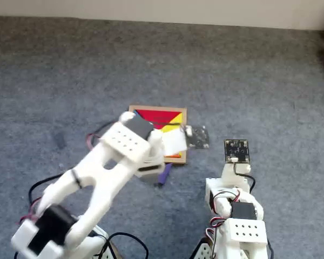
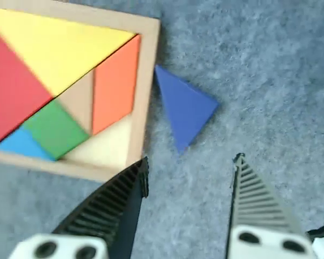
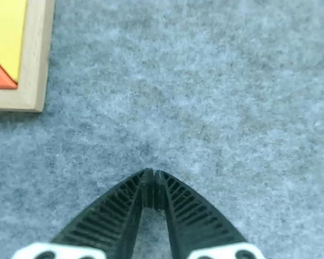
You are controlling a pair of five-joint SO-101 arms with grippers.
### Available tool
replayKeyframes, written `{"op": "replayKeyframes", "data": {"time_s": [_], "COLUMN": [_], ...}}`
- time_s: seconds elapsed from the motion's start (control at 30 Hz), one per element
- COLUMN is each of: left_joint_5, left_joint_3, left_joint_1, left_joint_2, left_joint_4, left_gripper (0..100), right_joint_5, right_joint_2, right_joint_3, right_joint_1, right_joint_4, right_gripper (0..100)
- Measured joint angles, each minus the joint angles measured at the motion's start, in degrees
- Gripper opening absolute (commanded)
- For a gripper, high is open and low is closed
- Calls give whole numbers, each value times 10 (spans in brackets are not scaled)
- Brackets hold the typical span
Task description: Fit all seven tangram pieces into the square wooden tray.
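Fingers of left gripper [image 2: 191,162] spread wide near blue triangle [image 1: 164,174], mid-frame below tray [image 1: 157,109]; right gripper [image 3: 153,178] clenched empty over carpet [image 3: 205,81].

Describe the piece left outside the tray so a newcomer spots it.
Find the square wooden tray on the grey carpet. Just past its rim, on the side of the orange piece, a blue triangle lies flat. Unlike the other pieces, it sits outside the tray.

One triangle [image 2: 184,110] lies on the carpet [image 2: 270,65] just beside the tray [image 2: 149,81] holding the other pieces [image 2: 59,48].
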Motion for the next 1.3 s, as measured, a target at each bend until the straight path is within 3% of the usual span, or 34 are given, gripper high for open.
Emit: {"op": "replayKeyframes", "data": {"time_s": [0.1,0.23,0.4,0.57,0.73,0.87,1.03,1.3], "left_joint_5": [35,144,245,258,259,261,261,261], "left_joint_3": [0,0,45,143,271,367,440,520], "left_joint_1": [-46,-129,-241,-337,-417,-455,-477,-511], "left_joint_2": [-69,-151,-238,-337,-420,-458,-479,-480], "left_joint_4": [18,21,23,11,-55,-97,-136,-185], "left_gripper": [242,242,242,242,242,242,242,242], "right_joint_5": [0,2,103,197,246,308,367,436], "right_joint_2": [0,0,-5,-6,-1,10,124,289], "right_joint_3": [0,0,0,-27,-163,-302,-445,-535], "right_joint_1": [0,0,0,0,1,1,-2,-135], "right_joint_4": [0,0,21,92,209,301,357,376], "right_gripper": [31,33,34,34,53,104,121,307]}}
